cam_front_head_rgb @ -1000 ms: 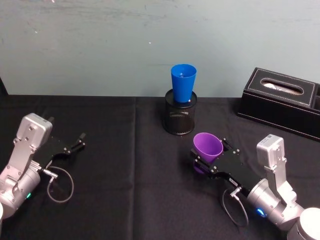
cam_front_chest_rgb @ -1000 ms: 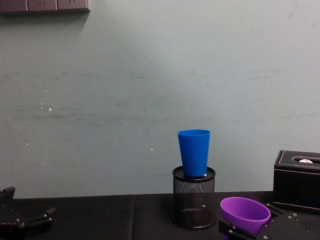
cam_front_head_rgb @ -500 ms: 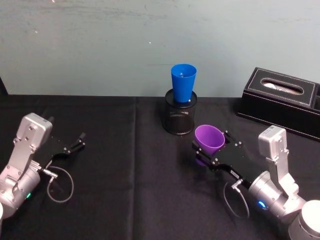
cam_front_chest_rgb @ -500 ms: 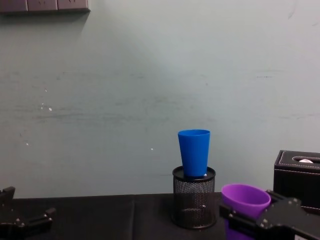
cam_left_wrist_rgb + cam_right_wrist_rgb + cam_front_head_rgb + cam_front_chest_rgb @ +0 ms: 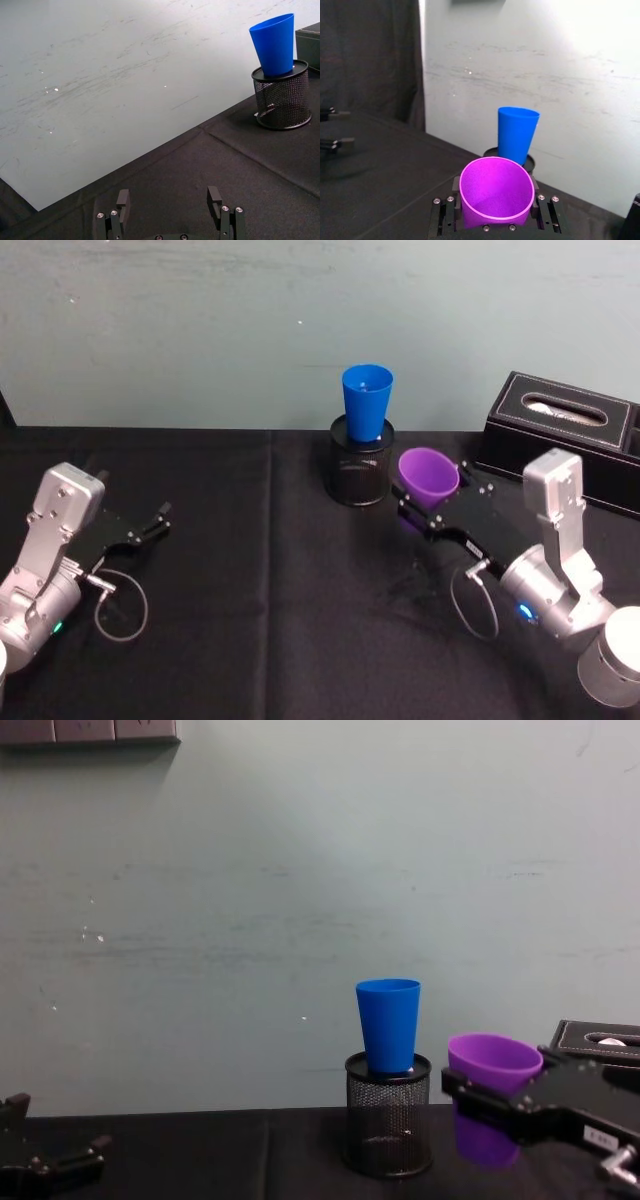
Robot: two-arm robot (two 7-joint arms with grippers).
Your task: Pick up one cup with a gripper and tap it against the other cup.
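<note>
Right gripper (image 5: 428,508), head view: jaws clamped on the purple cup (image 5: 429,476), held off the table just right of the blue cup (image 5: 366,405) standing on the mesh holder (image 5: 358,478); left gripper (image 5: 152,523) rests at far left, jaws spread. Chest view: both cups upright, close together, not touching. Right wrist view: one jaw presses each side of the purple cup.

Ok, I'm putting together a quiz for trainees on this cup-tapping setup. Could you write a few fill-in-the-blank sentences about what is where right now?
1. The purple plastic cup is gripped, lifted off the table, by the ___ tool.
2. The black mesh pen holder supports the tall, narrow plastic tumbler, whose colour is ___.
3. The left tool holds nothing, and its jaws are ___.

Missing words: right; blue; open.
</note>
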